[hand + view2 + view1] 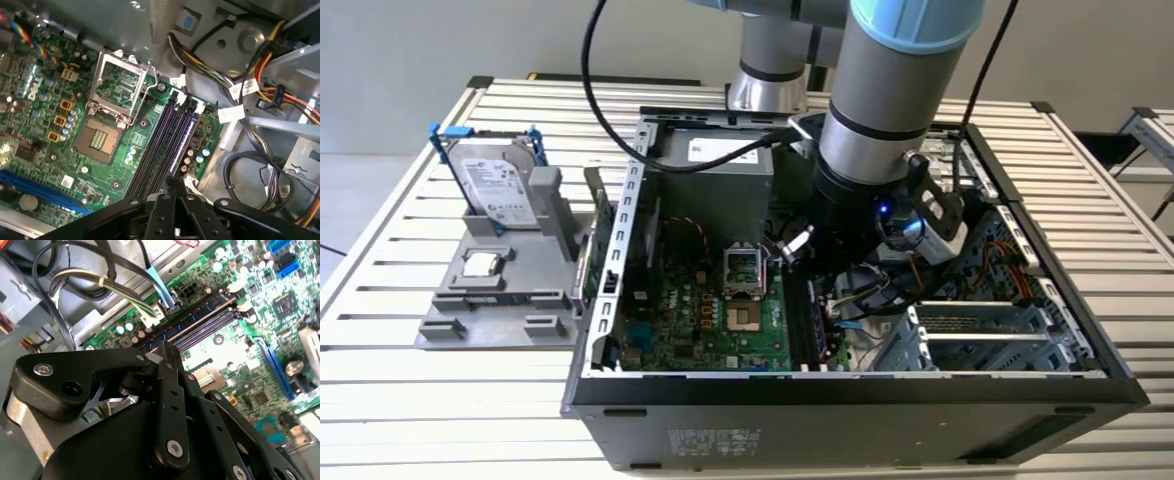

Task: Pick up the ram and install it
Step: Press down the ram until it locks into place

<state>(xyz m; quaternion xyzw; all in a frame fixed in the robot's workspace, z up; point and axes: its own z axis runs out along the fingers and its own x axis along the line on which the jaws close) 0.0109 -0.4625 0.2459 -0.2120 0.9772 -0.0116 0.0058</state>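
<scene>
**Ram**
- Appears as a long, narrow, dark strip with a blue-green sheen, viewed nearly edge-on in both wrist views [184, 140] [196, 314].
- Stands in the outermost of the parallel memory slots [152, 150], the one nearest the cable bundle [215, 85].
- Ends beside a white latch [198, 106] at its far end.
- Chips not discernible. Depth of seating cannot be told.

**Gripper**
- Reaches down inside the open case [854, 385] in the exterior view [834, 290], above the slot area of the green board [720, 330].
- Sits in line with the ram's near end in the first wrist view [175, 182], close above the slots.
- Points toward the same slots in the second wrist view [162, 352].
- State of the jaws: closed, or clamped on whatever lies between them. Contact with the ram cannot be told.

**Surroundings**
- Processor socket [107, 135] lies beside the slots, with its metal frame [122, 85] swung up and its contact field exposed.
- Case lies on its side on the slatted worktop [454, 400].
- Grey fixture [494, 320] stands on the worktop toward the exterior view's left, just beside the case.
- Fixture carries a silver hard drive [500, 185] with blue rails, propped upright, and a small square processor [483, 264] lying flat in front of it.
</scene>
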